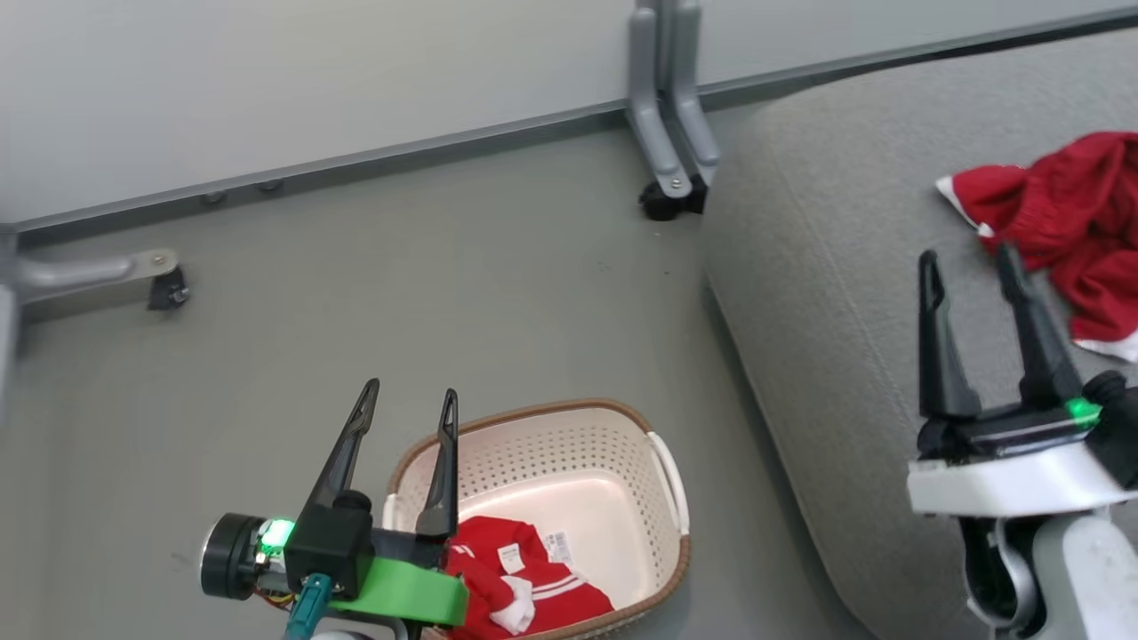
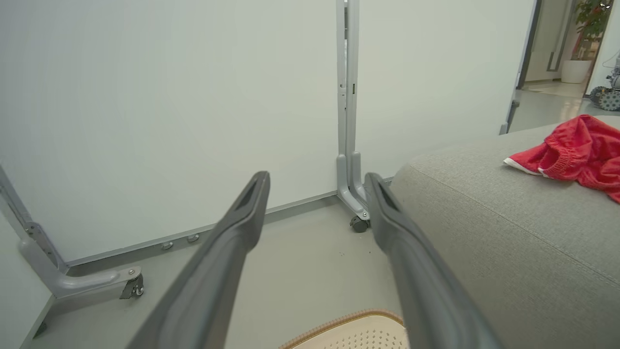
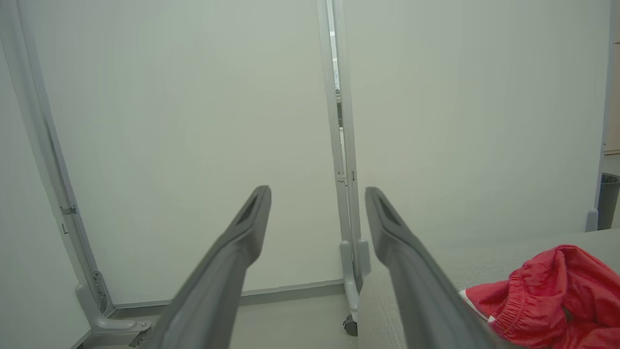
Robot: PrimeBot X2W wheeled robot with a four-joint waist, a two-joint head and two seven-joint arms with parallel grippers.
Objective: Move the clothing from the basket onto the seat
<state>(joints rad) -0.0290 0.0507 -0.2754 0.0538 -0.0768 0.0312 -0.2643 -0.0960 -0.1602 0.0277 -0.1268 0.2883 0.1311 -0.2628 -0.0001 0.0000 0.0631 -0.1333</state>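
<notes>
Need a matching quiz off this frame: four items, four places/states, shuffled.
Items
1. striped red garment
2. red garment with elastic waistband
3. basket
4. left end effector

Places/states
A. on the floor
B. lying on the sofa
C. in the basket
D. open, holding nothing

Pairs: 1-C, 2-B, 3-A, 4-D

My right gripper [image 3: 317, 194] has its two dark fingers [image 3: 227, 261] spread wide with nothing between them, pointing at the white partition wall [image 3: 193, 121] on the far side. Between the fingertips I see the wall's grey post [image 3: 339, 145], which ends in a foot with a caster [image 3: 349, 325] on the grey floor [image 3: 290, 315]. At near right, the grey seat [image 3: 484, 261] carries a crumpled red garment [image 3: 557, 291] just beside my right finger; I cannot tell whether they touch. A dark bin [image 3: 609, 198] stands at far right.
</notes>
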